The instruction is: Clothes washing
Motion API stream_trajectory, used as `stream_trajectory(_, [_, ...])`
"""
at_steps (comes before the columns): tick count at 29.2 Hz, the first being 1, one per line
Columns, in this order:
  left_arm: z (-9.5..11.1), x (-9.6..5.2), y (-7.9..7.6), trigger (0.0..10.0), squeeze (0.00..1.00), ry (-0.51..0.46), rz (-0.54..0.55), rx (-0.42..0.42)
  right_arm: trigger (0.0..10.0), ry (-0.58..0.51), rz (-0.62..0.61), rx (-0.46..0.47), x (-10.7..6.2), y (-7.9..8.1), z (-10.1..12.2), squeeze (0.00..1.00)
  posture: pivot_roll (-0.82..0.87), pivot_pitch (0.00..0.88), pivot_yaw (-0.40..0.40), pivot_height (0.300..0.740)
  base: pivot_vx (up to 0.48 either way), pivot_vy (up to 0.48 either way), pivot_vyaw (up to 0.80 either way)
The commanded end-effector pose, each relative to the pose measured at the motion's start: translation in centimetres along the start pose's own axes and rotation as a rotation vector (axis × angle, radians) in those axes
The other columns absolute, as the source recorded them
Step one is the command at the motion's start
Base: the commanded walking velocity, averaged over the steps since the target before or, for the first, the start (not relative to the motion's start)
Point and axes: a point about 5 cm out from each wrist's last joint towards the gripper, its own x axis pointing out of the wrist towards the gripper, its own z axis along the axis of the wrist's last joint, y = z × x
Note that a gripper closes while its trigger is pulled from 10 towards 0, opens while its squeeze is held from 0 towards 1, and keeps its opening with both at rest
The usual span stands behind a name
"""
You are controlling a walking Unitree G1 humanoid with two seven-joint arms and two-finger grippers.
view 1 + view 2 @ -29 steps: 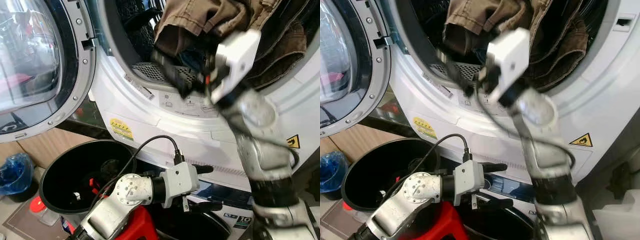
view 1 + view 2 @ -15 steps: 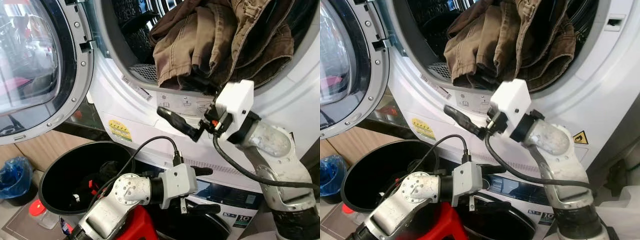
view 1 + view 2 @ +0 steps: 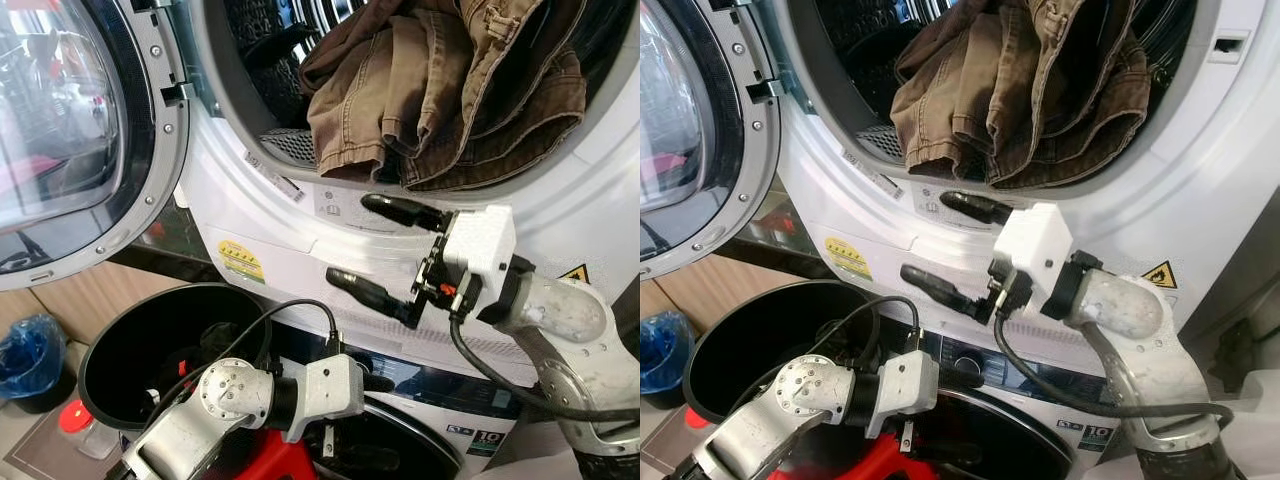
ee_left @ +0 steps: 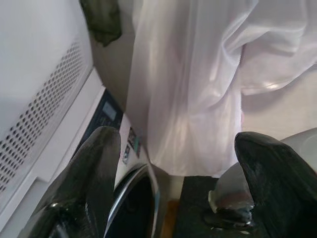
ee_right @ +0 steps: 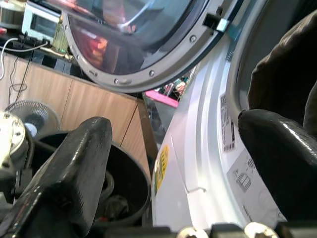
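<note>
Two black fingers of the right gripper [image 3: 375,245] stand spread wide in the left eye view, holding nothing, just below the round mouth of the washing machine [image 3: 250,190] and in front of its white face. Brown trousers [image 3: 440,95] lie bunched in that mouth, with a fold hanging over the lower lip of the opening, above the gripper and apart from it. The glass door [image 3: 70,130] is swung open on the robot's left of the mouth. Below the machine's front stands a black bucket [image 3: 110,345] with dark clothes in its bottom. The left gripper [image 3: 365,425] sits low, under the machine's front panel and just beside the bucket; its fingers are mostly hidden here.

Seen from the right eye, the same layout holds: right gripper [image 3: 940,245] parted and empty beneath the trousers [image 3: 1030,90], a yellow sticker [image 3: 843,255] on the machine's face above the bucket [image 3: 710,350].

From the left wrist, its two fingers [image 4: 84,188] are far apart with nothing between them, pointing past a lower appliance's panel toward a pale curtain [image 4: 198,84].

From the right wrist, the fingers [image 5: 69,173] are likewise wide apart, framing the machine's white front, the door [image 5: 133,39] and the bucket [image 5: 129,188].
</note>
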Motion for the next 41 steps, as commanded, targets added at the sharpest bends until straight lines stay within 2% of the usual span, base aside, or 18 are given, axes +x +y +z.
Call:
stream_trajectory(1, [0.4, -0.2, -0.1, 10.0, 0.0, -0.003, -0.018, 0.003, 10.0, 0.014, 0.041, -0.009, 0.2, 0.6, 0.0, 0.0, -0.04, 0.027, 0.105, 0.74, 0.0, 0.0, 0.0])
stream_trajectory(7, [0.7, -1.2, -0.9, 10.0, 0.0, 0.021, -0.099, -0.038, 10.0, 0.126, 0.063, -0.023, -0.1, 0.8, -1.7, 0.0, -0.03, 0.027, 0.106, 0.74, 0.0, 0.0, 0.0])
stream_trajectory(13, [-0.2, -3.3, -2.6, 10.0, 0.0, 0.153, -0.258, -0.116, 10.0, 0.233, -0.074, 0.009, 0.8, -0.3, -4.8, 0.0, -0.02, 0.028, 0.108, 0.74, 0.0, 0.0, 0.0])
stream_trajectory(16, [-0.4, -3.8, -2.9, 10.0, 0.0, 0.206, -0.28, -0.105, 10.0, 0.237, -0.162, 0.052, 1.3, -0.9, -5.6, 0.0, -0.02, 0.029, 0.106, 0.74, 0.0, 0.0, 0.0])
stream_trajectory(19, [-0.4, -3.8, -3.2, 10.0, 0.0, 0.213, -0.289, -0.106, 10.0, 0.241, -0.257, 0.096, 1.9, -1.7, -6.3, 0.0, -0.02, 0.03, 0.104, 0.74, 0.0, 0.0, 0.0])
stream_trajectory(21, [-0.1, -3.8, -3.3, 10.0, 0.0, 0.198, -0.284, -0.115, 10.0, 0.326, -0.285, 0.095, 2.1, -1.6, -7.8, 0.0, -0.02, 0.032, 0.102, 0.74, 0.0, 0.0, 0.0])
stream_trajectory(24, [0.4, -4.0, -3.2, 10.0, 0.0, 0.178, -0.269, -0.13, 10.0, 0.483, -0.229, 0.078, 1.9, -0.2, -10.6, 0.0, -0.01, 0.032, 0.097, 0.74, 0.0, 0.0, 0.0])
stream_trajectory(25, [0.7, -4.3, -2.9, 10.0, 0.0, 0.169, -0.257, -0.136, 10.0, 0.602, -0.159, 0.099, 1.4, 1.6, -12.9, 0.0, 0.0, 0.032, 0.094, 0.74, 0.0, 0.0, 0.0])
stream_trajectory(27, [0.8, -4.4, -2.8, 10.0, 0.0, 0.171, -0.247, -0.131, 10.0, 0.668, -0.098, 0.116, 1.0, 3.2, -14.5, 0.0, 0.0, 0.033, 0.091, 0.74, 0.0, 0.0, 0.0])
stream_trajectory(29, [0.7, -4.5, -2.7, 10.0, 0.0, 0.178, -0.24, -0.129, 10.0, 0.676, 0.033, 0.205, 0.3, 6.0, -15.7, 0.0, 0.01, 0.031, 0.09, 0.74, 0.0, 0.0, 0.0])
stream_trajectory(31, [0.7, -4.6, -2.7, 10.0, 0.0, 0.18, -0.232, -0.127, 10.0, 0.592, 0.159, 0.268, -0.2, 8.2, -15.4, 0.0, 0.01, 0.032, 0.09, 0.74, 0.0, 0.0, 0.0])
stream_trajectory(32, [0.7, -4.6, -2.6, 10.0, 0.0, 0.177, -0.227, -0.129, 10.0, 0.468, 0.248, 0.322, -0.4, 9.6, -14.2, 0.0, 0.01, 0.029, 0.091, 0.74, 0.0, 0.0, 0.0])
stream_trajectory(33, [0.7, -4.6, -2.6, 10.0, 0.0, 0.177, -0.226, -0.129, 10.0, 0.406, 0.283, 0.331, -0.5, 10.0, -13.5, 0.0, 0.01, 0.029, 0.093, 0.74, 0.0, 0.0, 0.0])
stream_trajectory(34, [0.8, -4.5, -2.5, 10.0, 0.0, 0.173, -0.221, -0.126, 10.0, 0.276, 0.308, 0.352, -0.5, 10.1, -11.8, 0.0, 0.01, 0.03, 0.094, 0.74, 0.0, 0.0, 0.0])
stream_trajectory(36, [0.8, -4.5, -2.5, 10.0, 0.0, 0.169, -0.22, -0.128, 10.0, 0.129, 0.291, 0.417, -0.3, 9.6, -9.9, 0.0, 0.01, 0.031, 0.093, 0.74, 0.0, 0.0, 0.0])
stream_trajectory(37, [0.8, -4.6, -2.5, 10.0, 0.0, 0.168, -0.221, -0.13, 10.0, -0.024, 0.312, 0.471, -0.5, 9.2, -7.6, 0.0, 0.0, 0.03, 0.094, 0.74, 0.0, 0.0, 0.0])
stream_trajectory(39, [1.0, -4.5, -2.5, 10.0, 0.0, 0.153, -0.224, -0.132, 10.0, -0.154, 0.341, 0.483, -0.9, 9.0, -5.6, 0.0, 0.0, 0.028, 0.096, 0.74, 0.0, 0.0, 0.0])
stream_trajectory(41, [1.0, -4.4, -2.5, 10.0, 0.0, 0.134, -0.214, -0.142, 10.0, -0.219, 0.326, 0.493, -1.0, 8.7, -4.9, 0.0, -0.01, 0.021, 0.102, 0.74, 0.0, 0.0, 0.0])
